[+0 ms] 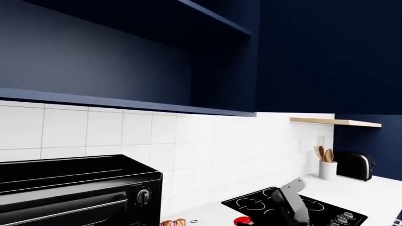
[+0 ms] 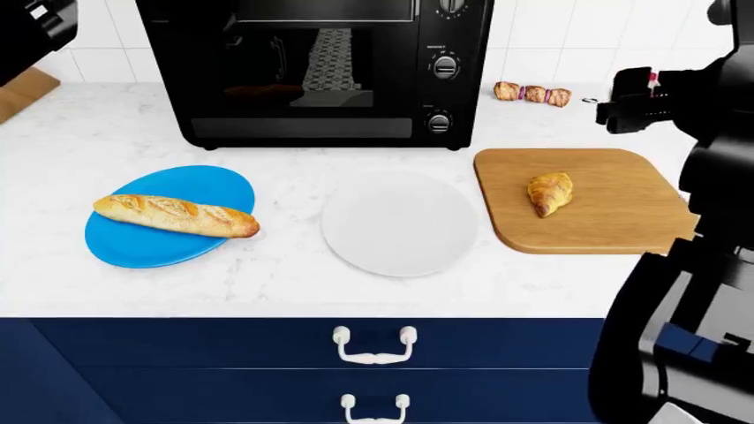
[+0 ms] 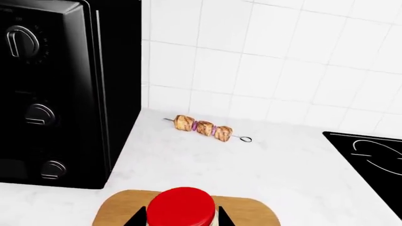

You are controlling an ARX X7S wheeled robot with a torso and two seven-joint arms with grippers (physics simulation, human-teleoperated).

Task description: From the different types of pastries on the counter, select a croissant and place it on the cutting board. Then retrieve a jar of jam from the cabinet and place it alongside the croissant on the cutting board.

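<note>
Head view – one croissant (image 2: 549, 192) on cutting board (image 2: 584, 225), one baguette (image 2: 176, 215), two plates.

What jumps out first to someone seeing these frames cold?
Probably the croissant lying alone on the cutting board at the counter's right, next to an empty white plate. Then the baguette across the blue plate on the left. In the right wrist view, the red lid of the jar of jam fills the space between the right gripper's fingers, above the board's edge.
</note>
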